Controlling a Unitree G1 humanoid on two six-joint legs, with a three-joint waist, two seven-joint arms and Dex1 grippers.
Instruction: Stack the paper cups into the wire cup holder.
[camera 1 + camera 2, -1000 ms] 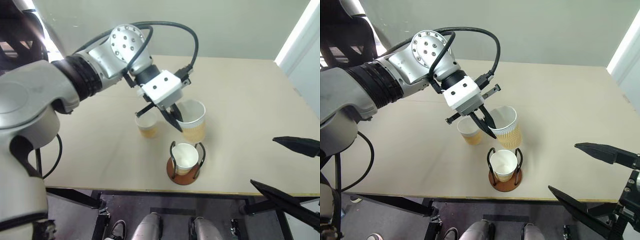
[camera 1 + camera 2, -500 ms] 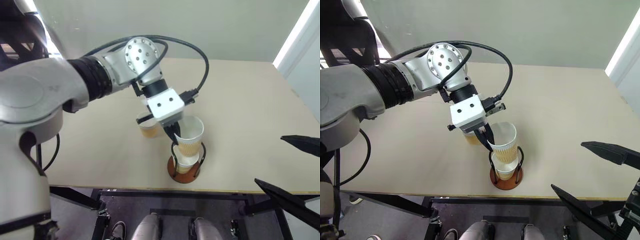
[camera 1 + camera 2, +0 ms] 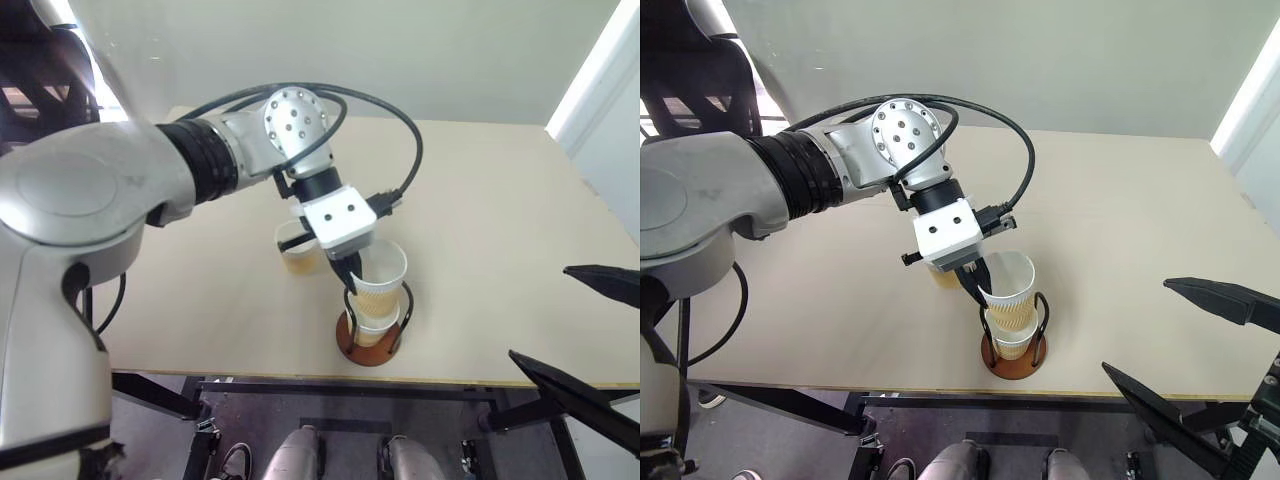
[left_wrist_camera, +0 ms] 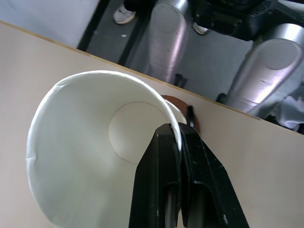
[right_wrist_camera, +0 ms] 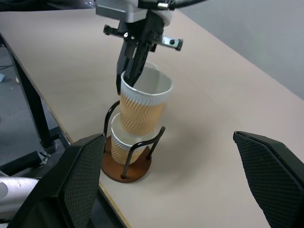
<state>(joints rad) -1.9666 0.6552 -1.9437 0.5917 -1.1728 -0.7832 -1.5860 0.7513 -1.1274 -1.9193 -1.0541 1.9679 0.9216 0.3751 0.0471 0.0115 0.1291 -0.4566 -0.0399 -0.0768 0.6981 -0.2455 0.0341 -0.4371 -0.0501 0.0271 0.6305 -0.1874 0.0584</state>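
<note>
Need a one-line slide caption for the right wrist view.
Left gripper lowers a paper cup into the cup seated in the wire holder.

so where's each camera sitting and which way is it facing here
Left and right eye views: on the head, looking forward and down over the table; left arm and open right gripper show.
Left wrist view: along the shut left gripper, into its held paper cup.
Right wrist view: from the table's near edge, across at the wire cup holder.
Shared: the held cup entering the holder.
</note>
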